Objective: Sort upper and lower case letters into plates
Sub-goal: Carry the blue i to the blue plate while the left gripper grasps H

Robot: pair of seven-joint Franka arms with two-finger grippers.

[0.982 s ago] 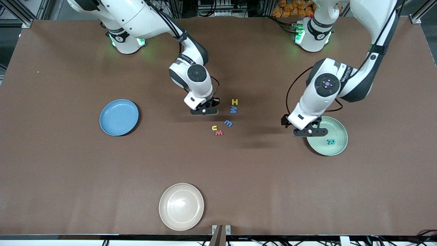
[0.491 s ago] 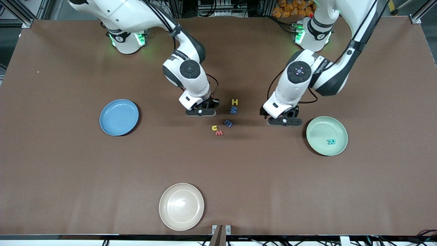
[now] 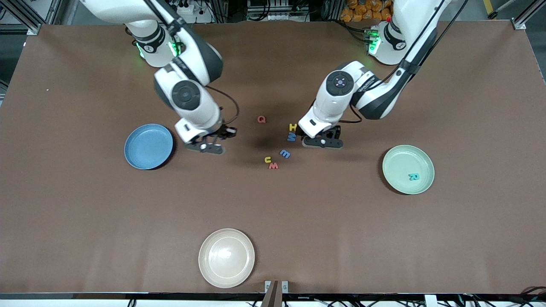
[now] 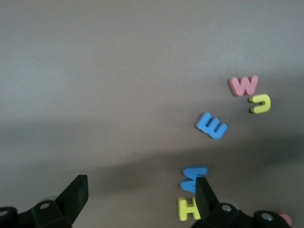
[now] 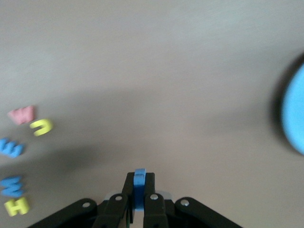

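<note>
— Right gripper [image 3: 207, 147] first: where is it, and what has it got?

— It hangs over the brown worktop [image 3: 85, 213] just beside the sky-blue round plate [image 3: 148, 146], on that plate's side toward the letters. Its fingers are pressed together on a small flat blue foam piece [image 5: 139, 183], seen edge-on in the right wrist view, so which letter it is I cannot tell.

— And the left gripper [image 3: 323, 142]?

— Over the worktop just beside the letter cluster, fingers spread wide with nothing between them. In the left wrist view one fingertip [image 4: 205, 192] overlaps the yellow foam H [image 3: 293, 127] and the blue foam M-shaped letter [image 3: 291, 136].

— Where do the loose letters lie?

— The H and the blue M-shape touch, mid-worktop. Nearer the front camera sits a second blue foam letter [image 3: 285, 154], tilted, and nearer again a yellow foam U-shape [image 3: 268, 160] right beside a red foam W [image 3: 273, 166]. A red foam Q [image 3: 261, 120] lies apart, toward the right arm's end from the H.

— The plates?

— The blue one is bare. The pale mint-green round plate [image 3: 396, 160], toward the left arm's end, holds a teal foam R [image 3: 413, 176]. A cream-beige round plate [image 3: 226, 257] lies nearest the front camera.
</note>
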